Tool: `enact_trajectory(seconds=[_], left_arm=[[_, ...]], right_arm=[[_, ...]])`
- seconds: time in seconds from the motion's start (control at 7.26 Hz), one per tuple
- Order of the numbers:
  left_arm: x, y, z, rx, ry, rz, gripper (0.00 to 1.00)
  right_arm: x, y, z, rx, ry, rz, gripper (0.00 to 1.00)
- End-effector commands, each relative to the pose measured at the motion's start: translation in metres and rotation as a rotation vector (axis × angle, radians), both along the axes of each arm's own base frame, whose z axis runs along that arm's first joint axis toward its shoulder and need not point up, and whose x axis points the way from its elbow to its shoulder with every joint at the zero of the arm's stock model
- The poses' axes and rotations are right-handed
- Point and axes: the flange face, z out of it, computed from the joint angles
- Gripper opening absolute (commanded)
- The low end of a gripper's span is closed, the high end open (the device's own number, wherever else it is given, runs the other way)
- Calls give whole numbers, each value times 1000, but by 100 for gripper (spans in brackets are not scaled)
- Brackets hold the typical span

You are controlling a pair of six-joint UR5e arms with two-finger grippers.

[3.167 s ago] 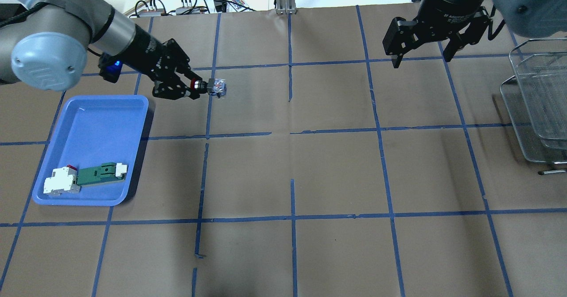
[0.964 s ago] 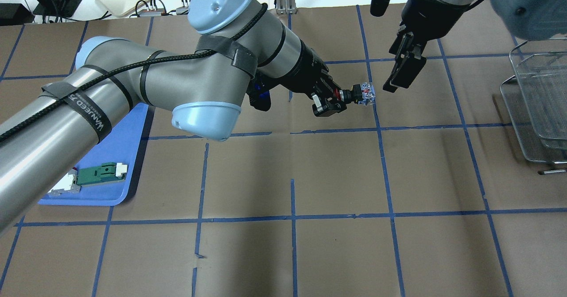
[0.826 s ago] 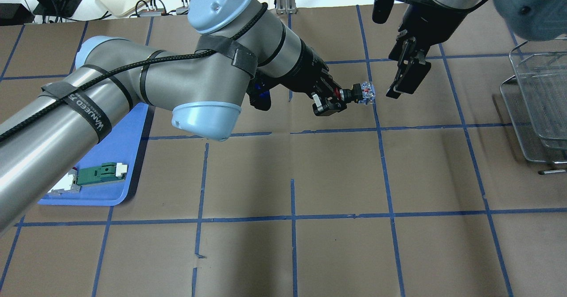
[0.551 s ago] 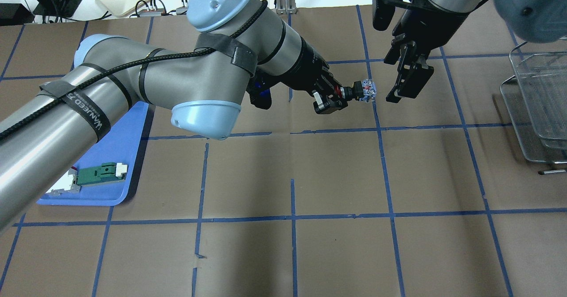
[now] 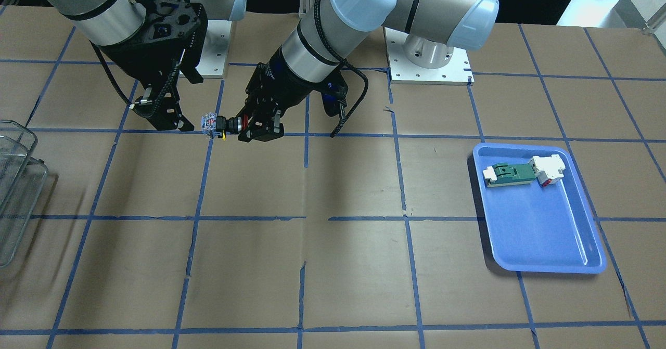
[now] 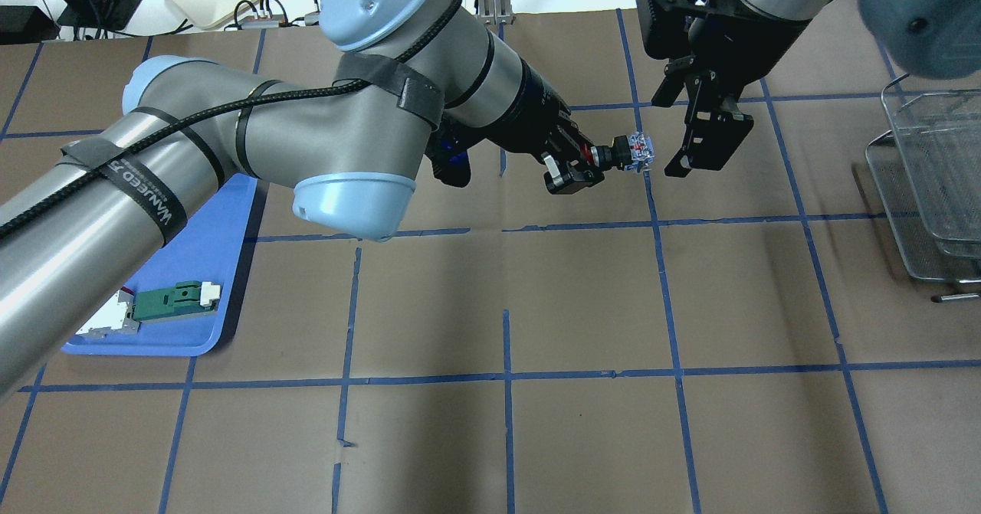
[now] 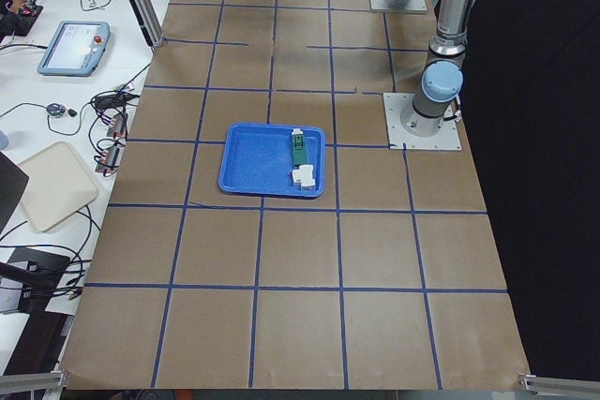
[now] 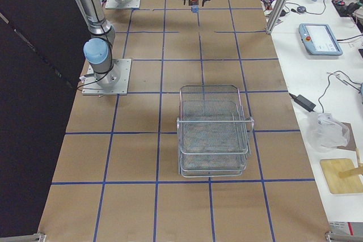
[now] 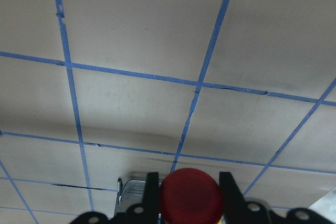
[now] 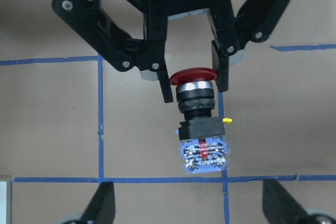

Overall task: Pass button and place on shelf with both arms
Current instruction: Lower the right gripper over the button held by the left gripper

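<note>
Starting at the robot's left edge of the worktop, the blue tray [image 6: 222, 261] holds the green-and-white part [image 6: 172, 301] and the white blocky part [image 6: 107, 322], neither of them wanted here. Further right, over the far half of the worktop and a little right of its middle, the left gripper [image 6: 584, 160] pinches the button [image 6: 625, 152] by its red mushroom head, clear of the paper, with the black barrel and the blue-and-white block pointing toward the right arm. Just beside that block the right gripper [image 10: 193, 203] hangs with its fingers spread wide. In its wrist view the block sits between the two fingertips side to side, but how deep it sits in the gap cannot be told, and no finger appears to touch it. At the right edge stands the shelf [image 6: 931, 162], well apart from both arms. The hand-over looks about to happen, and the placing is not begun. The risks seem to lie in the exchange of grips. The left fingers hold only a round, smooth head, so a right fingertip meeting the block off-centre could turn or lever the button askew. The free length is short, so too deep a reach could knock gripper on gripper. If the left fingers part before the right ones close firmly on the block, the button would likely drop to the paper
</note>
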Motion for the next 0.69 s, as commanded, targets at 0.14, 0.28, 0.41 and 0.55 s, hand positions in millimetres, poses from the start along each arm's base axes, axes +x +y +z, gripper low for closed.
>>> enact_trajectory(seconds=[0.14, 0.28, 0.41, 0.55], left_arm=[[-1, 1, 1, -1, 1, 0, 0], [-1, 1, 2, 1, 2, 5, 0], [-1, 1, 2, 1, 2, 5, 0], [-1, 1, 3, -1, 4, 3, 0]], right_arm=[[6, 6, -12, 4, -4, 10, 100], [7, 5, -15, -1, -5, 8, 100], [12, 6, -14, -10, -5, 16, 100], [18, 7, -16, -13, -5, 24, 100]])
